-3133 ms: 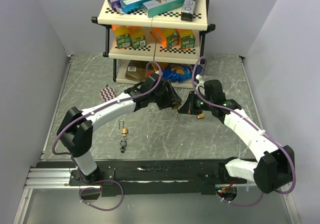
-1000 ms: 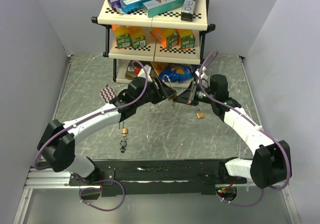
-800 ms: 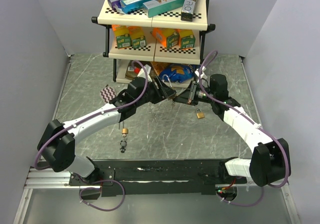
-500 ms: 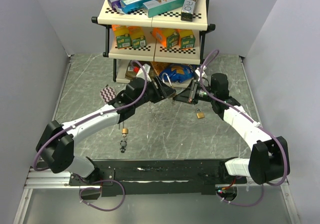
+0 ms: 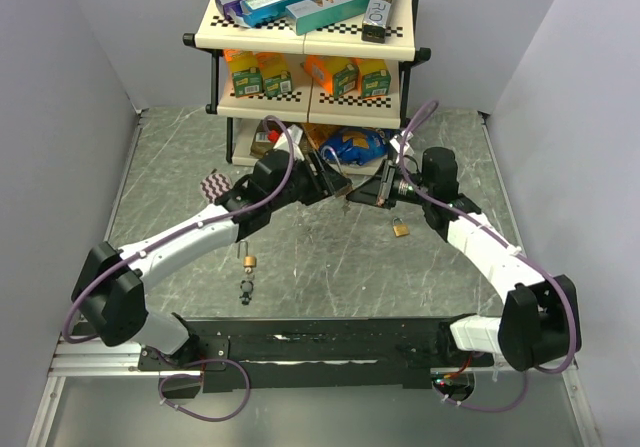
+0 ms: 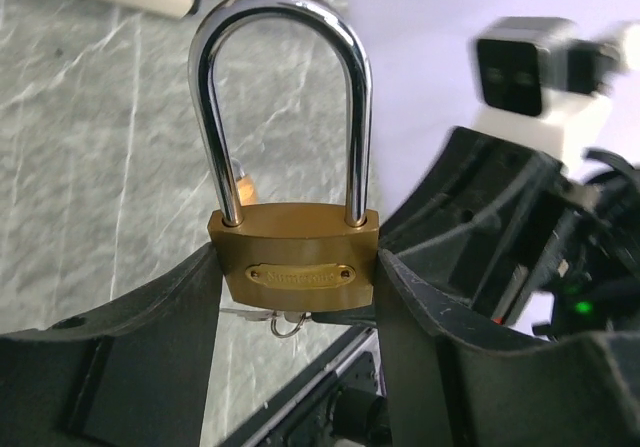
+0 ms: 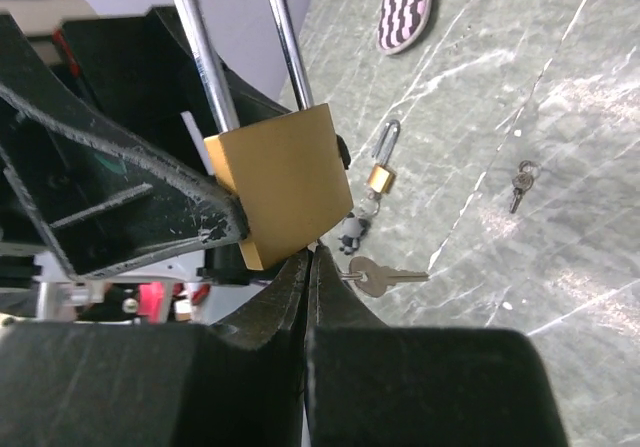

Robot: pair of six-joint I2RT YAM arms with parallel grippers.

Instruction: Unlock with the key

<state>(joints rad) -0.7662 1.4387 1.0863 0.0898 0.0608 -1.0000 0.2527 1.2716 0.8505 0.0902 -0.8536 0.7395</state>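
A brass padlock (image 6: pixel 295 267) with a long steel shackle (image 6: pixel 280 27) stands upright, clamped by its body in my left gripper (image 6: pixel 297 289). In the top view the padlock (image 5: pixel 337 179) hangs in the air in front of the shelf. My right gripper (image 7: pixel 310 255) is shut, its tips pressed against the padlock's underside (image 7: pixel 285 182). It pinches the key (image 6: pixel 262 315), whose blade is hidden under the lock body. A spare key (image 7: pixel 385 277) dangles from the ring beside the fingertips.
A three-level shelf (image 5: pixel 305 37) with boxes stands at the back. A small padlock (image 5: pixel 400 229) lies on the table under the right arm. Another small padlock (image 5: pixel 249 261) with keys (image 5: pixel 246 289) lies front left, and a patterned item (image 5: pixel 214 185) sits further left.
Since three seconds ago both arms moved back toward the shelf. Over the last second the padlock and the right gripper's tips have stayed almost still; both grips are unchanged.
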